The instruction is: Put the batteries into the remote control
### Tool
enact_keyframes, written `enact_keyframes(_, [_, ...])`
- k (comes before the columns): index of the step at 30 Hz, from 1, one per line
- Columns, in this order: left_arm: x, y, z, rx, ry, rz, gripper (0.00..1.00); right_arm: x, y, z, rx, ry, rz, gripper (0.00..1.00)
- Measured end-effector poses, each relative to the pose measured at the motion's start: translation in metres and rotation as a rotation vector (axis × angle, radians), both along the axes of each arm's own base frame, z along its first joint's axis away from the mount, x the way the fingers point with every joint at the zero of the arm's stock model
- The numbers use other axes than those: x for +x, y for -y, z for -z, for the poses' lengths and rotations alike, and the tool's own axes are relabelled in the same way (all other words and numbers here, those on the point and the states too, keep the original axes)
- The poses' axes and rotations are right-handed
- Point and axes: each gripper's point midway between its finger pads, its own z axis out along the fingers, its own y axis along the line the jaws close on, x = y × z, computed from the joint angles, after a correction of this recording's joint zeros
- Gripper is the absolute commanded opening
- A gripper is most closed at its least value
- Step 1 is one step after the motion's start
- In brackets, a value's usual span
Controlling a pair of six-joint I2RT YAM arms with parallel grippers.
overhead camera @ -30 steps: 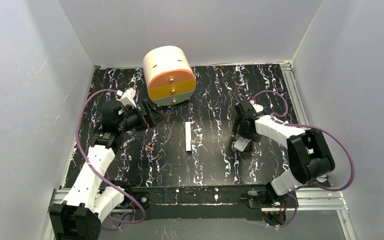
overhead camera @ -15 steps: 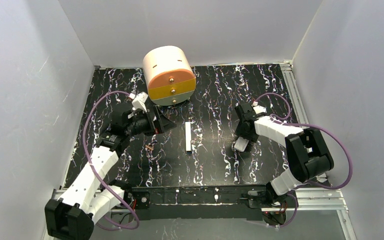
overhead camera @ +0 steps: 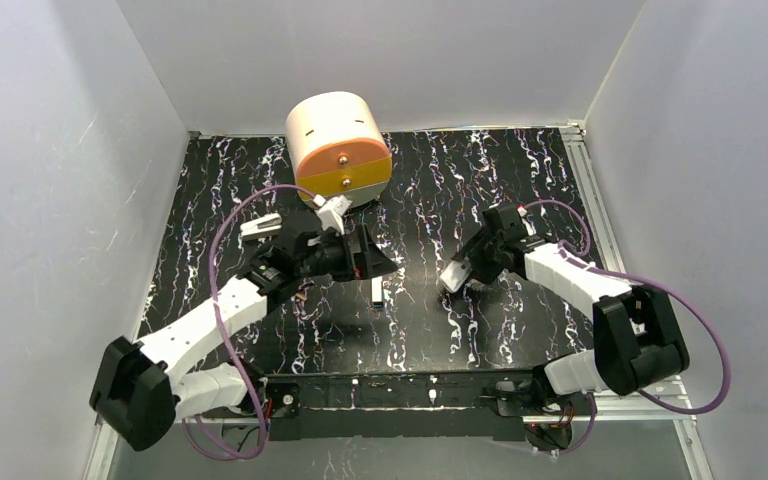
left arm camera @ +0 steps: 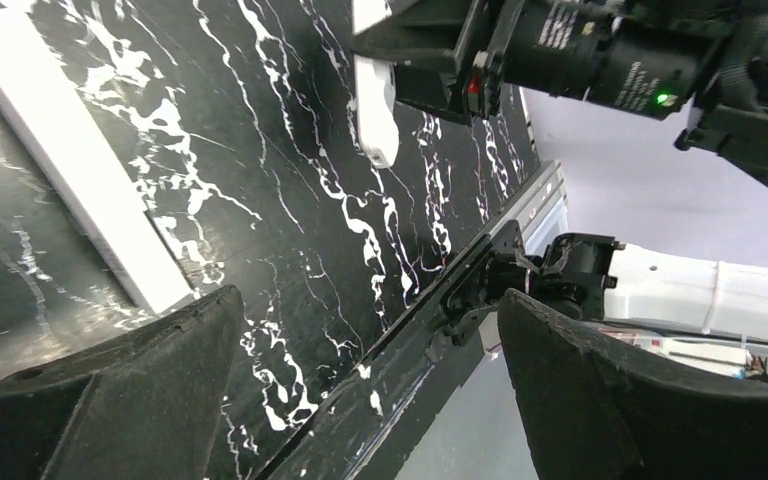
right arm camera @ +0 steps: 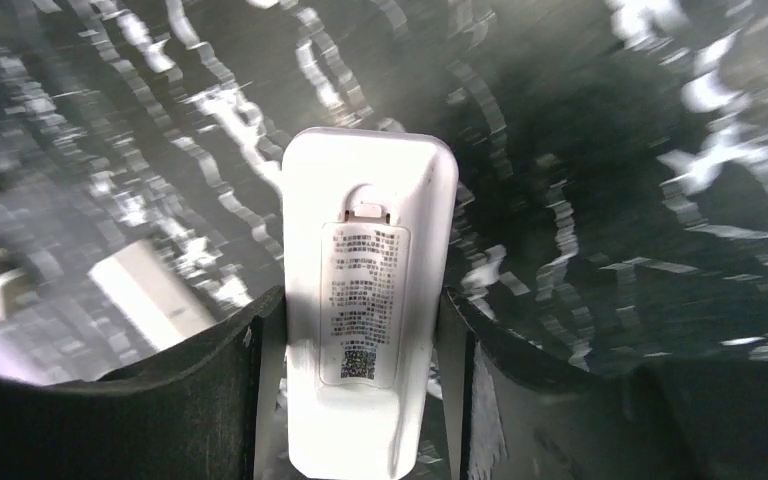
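Right wrist view has the remote (right arm camera: 370,210) pinched between the two fingers (right arm camera: 210,400) of the right tool (right arm camera: 360,310), its plain back toward the lens (a printed label and a small latch notch show on it). Its rounded end sticks out past the fingertips, over the black marbled bench (right arm camera: 580,150). A white bar (right arm camera: 155,290) shows blurred to the left of it.

From the top camera the remote sits right of centre, tilted in that tool. Whether it touches the bench I cannot tell.

The left tool (overhead camera: 378,262) hangs near mid-bench, partly covering the far end of the bar. In the left wrist view its fingers (left arm camera: 110,400) are spread wide with nothing between them, the bar lies off to one side, and the remote hangs from the right tool beyond.

A white drum (overhead camera: 338,150) with an orange and yellow face stands at the far edge.
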Motion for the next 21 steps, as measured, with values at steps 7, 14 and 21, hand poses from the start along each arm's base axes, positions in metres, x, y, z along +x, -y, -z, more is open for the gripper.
enact_keyframes(7, [-0.005,0.045,0.041,0.074,-0.058,0.027,0.91,-0.015,-0.035,-0.008,0.351,-0.064,0.184,0.41])
enact_keyframes(14, [0.007,0.079,0.068,0.096,-0.079,0.003,0.80,-0.027,-0.043,-0.008,0.524,-0.156,0.360,0.41])
enact_keyframes(21, [0.021,0.095,0.076,0.096,-0.064,-0.015,0.63,-0.023,-0.057,-0.020,0.636,-0.195,0.385,0.42])
